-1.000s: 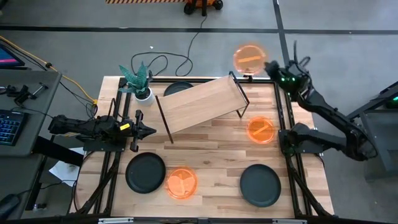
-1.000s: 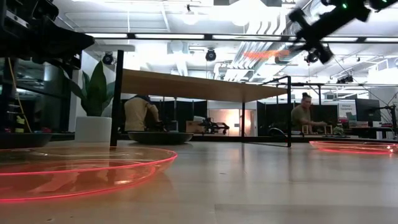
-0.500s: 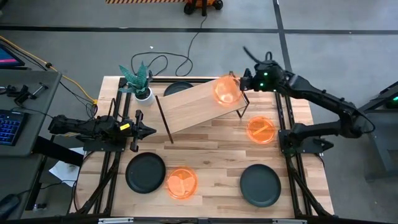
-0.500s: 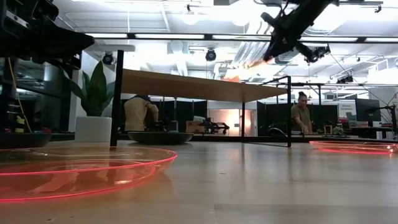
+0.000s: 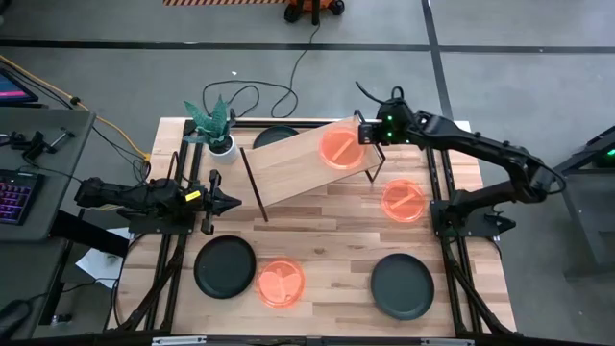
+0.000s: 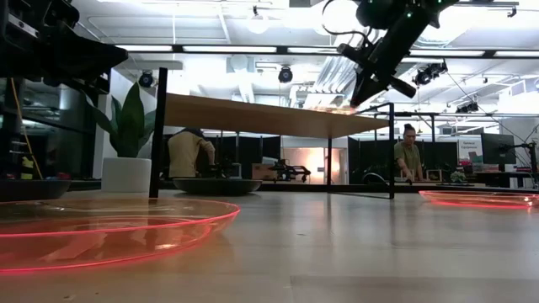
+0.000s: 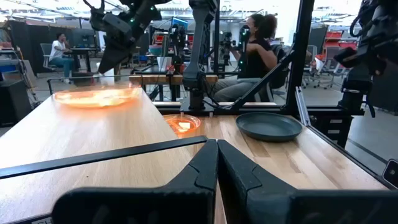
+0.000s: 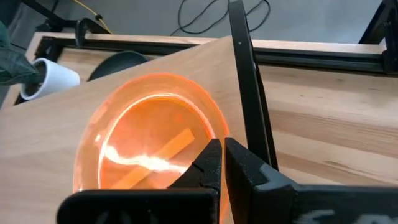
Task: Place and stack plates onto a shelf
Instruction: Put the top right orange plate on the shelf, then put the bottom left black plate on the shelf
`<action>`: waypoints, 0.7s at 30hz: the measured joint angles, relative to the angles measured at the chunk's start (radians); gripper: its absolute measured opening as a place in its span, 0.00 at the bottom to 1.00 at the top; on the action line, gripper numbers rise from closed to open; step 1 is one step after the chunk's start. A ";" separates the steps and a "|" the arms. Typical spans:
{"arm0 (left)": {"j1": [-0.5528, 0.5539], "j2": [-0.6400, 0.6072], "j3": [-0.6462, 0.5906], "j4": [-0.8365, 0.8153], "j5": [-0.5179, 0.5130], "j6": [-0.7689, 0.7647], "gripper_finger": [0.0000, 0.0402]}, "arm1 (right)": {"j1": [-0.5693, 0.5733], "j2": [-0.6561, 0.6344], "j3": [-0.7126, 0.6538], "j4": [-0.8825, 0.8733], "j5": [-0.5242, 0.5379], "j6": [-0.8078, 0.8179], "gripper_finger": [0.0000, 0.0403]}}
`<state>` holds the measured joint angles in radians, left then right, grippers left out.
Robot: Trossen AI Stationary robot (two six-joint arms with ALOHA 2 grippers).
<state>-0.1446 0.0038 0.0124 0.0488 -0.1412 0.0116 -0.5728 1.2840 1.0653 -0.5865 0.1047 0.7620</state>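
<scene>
Orange plate [image 5: 339, 147] positioned over right end of shelf [image 5: 288, 168], pinched at rim by right gripper [image 8: 222, 163], fingers closed on edge. Contact with board cannot be told. Plate to be lowered flat before release, kept clear of black wire leg [image 8: 247, 81] just beside it. Release to be made only once plate is fully seated. Left gripper [image 7: 217, 163] parked at table's left edge, fingers pressed together, nothing held.

Translucent orange plate [image 5: 340, 147] with raised lines, light-wood shelf [image 5: 298, 163], matte black plates [image 5: 403, 285], white plant pot [image 5: 222, 146]
</scene>
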 joint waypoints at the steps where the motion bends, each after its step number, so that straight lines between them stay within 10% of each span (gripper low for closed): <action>1: 0.000 0.000 0.000 0.000 0.000 0.000 0.00 | 0.000 0.003 0.000 0.000 0.000 0.000 0.00; 14: 0.000 0.000 0.000 0.000 0.000 0.000 0.00 | -0.023 -0.094 0.000 0.023 -0.025 -0.088 0.17; 21: 0.000 0.000 0.000 0.000 0.000 0.000 0.00 | 0.021 -0.197 0.000 -0.001 -0.428 -0.219 0.37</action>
<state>-0.1444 0.0040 0.0124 0.0486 -0.1410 0.0116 -0.5521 1.0873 1.0653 -0.5870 -0.3238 0.5434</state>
